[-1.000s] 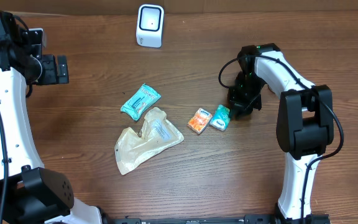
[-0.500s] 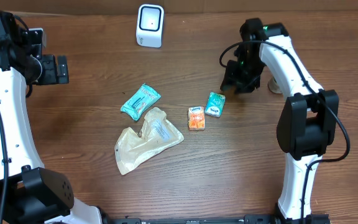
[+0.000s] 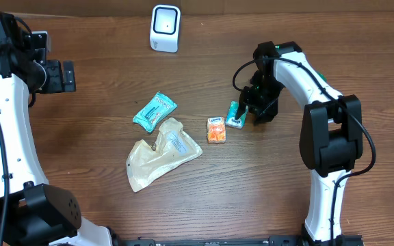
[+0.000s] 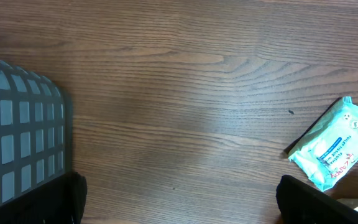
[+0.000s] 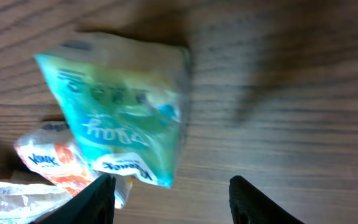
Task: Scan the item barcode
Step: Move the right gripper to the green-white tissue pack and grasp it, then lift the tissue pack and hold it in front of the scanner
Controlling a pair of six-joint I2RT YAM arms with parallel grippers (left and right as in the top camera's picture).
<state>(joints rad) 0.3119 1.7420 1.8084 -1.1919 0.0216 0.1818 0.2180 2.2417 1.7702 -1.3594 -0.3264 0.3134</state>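
**Right gripper open beside a teal pack**

The right gripper (image 3: 252,113) hangs low over the wooden worktop (image 3: 306,41) with its fingers spread, grasping nothing. A teal pack (image 3: 236,115) lies flat just beside it, and an orange pack (image 3: 215,130) lies next to that. A white scanner (image 3: 165,28) stands well apart, at the far edge. The left gripper (image 4: 179,202) is at the left side, wide open and empty.

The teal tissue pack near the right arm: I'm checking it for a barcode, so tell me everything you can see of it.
The teal tissue pack is a small, soft, plastic-wrapped packet, teal and white with blurred print; no barcode shows. It lies loose on the wooden table, one corner at or over the orange pack, just ahead of the open right gripper.
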